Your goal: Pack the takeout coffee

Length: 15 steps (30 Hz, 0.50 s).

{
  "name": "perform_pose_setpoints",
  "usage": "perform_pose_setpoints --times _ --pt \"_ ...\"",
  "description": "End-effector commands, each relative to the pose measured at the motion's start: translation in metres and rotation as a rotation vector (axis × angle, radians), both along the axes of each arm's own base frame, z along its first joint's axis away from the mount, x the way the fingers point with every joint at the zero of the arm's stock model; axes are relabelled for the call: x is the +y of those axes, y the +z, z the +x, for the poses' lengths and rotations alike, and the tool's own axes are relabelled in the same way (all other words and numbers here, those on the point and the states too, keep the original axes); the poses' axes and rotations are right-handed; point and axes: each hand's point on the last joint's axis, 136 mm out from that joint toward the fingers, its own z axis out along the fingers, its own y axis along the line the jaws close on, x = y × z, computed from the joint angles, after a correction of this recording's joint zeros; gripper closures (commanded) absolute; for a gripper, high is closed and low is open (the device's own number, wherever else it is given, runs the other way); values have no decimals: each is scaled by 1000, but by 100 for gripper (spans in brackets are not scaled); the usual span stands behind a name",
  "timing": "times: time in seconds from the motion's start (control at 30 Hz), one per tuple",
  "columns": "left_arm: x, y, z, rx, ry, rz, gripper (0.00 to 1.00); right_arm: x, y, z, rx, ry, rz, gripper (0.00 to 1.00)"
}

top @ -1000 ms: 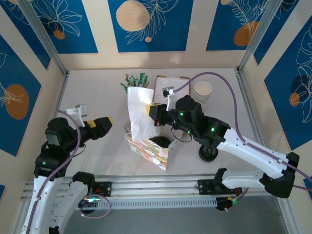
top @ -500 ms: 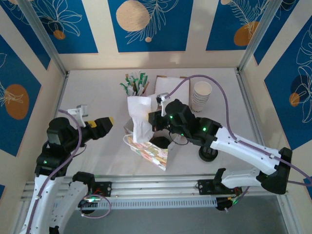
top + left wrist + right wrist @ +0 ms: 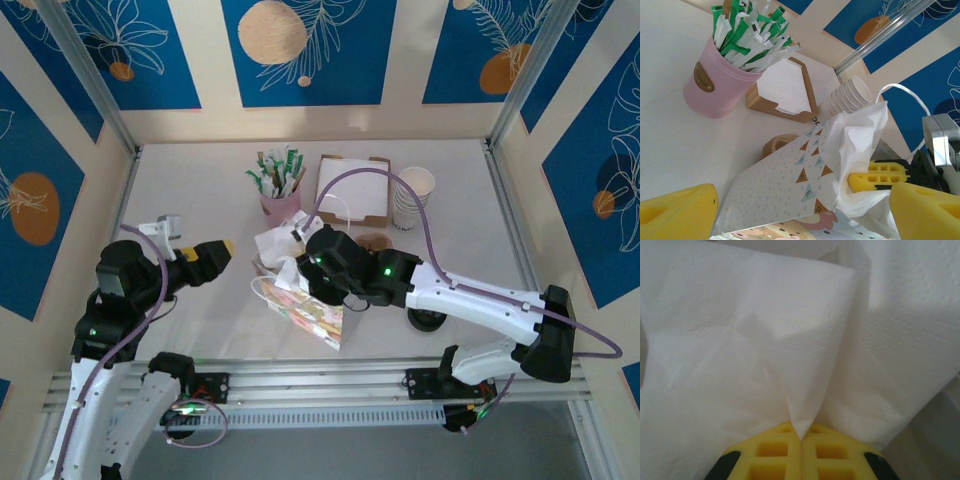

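The takeout coffee is hidden from me, and my guess is that it sits down inside the paper bag (image 3: 318,312), under the white tissue paper (image 3: 740,340). My right gripper (image 3: 801,436) has its jaws pressed together on a fold of that paper, right at the mouth of the bag, in the middle of the table (image 3: 200,190). So I think the cup part is done and stuffing the paper in is the job in hand. After that the bag may need tidying or closing. My left gripper (image 3: 218,252) hangs just left of the bag with its jaws wide apart and nothing in them. The tissue is thin, soft and crinkly. The bag is stiff and tilted, with little triangles and pale pictures on it. A black round piece (image 3: 425,318) sits on the near right, and I cannot tell if a cup is under it. On the far side stand a smooth pink cup (image 3: 710,90) full of green and white packets, a flat brown tray (image 3: 771,106) of white paper, and a stack of white paper cups (image 3: 852,95).
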Motion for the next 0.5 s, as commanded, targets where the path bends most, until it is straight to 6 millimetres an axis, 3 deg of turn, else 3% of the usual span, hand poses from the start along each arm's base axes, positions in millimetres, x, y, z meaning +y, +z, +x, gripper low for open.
perform_pose_setpoints --times 0.0,0.27,0.47 --pt "-3 -3 1 5 -13 -3 12 -1 8 -1 -47 42 -40 98" --pt "-2 -4 2 7 -7 2 12 -2 12 -2 -79 80 -68 86" --pt "-2 -3 4 5 -8 7 12 2 43 -7 -121 114 -5 67"
